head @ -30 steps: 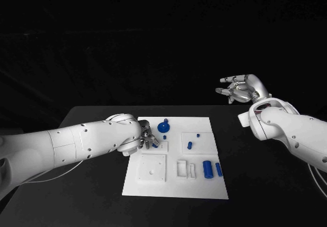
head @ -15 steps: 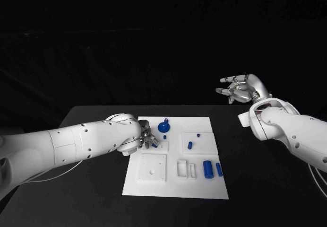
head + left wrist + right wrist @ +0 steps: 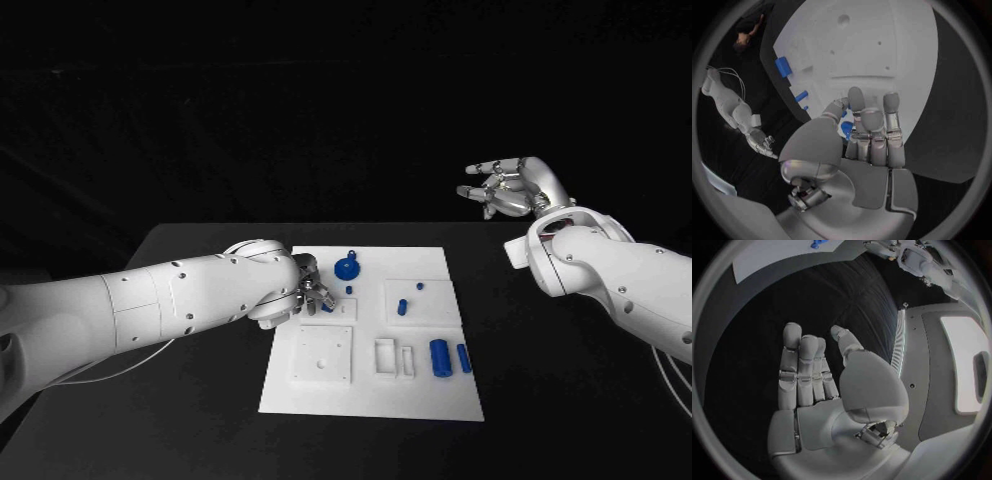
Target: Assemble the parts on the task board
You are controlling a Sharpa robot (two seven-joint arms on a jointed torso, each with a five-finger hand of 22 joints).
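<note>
At the centre of the head view, the white task board [image 3: 371, 400] lies on the black worktop [image 3: 202, 400], with the left robot hand [image 3: 310, 290] at its upper left edge, fingertips pinching a small blue part [image 3: 846, 129] against the board. Other blue parts lie spread over the board, among them a round knob [image 3: 346, 268] and two cylinders [image 3: 438, 357]. Up at the right of the frame, the right robot hand [image 3: 512, 187] hovers well above the worktop, fingers apart, holding nothing.
</note>
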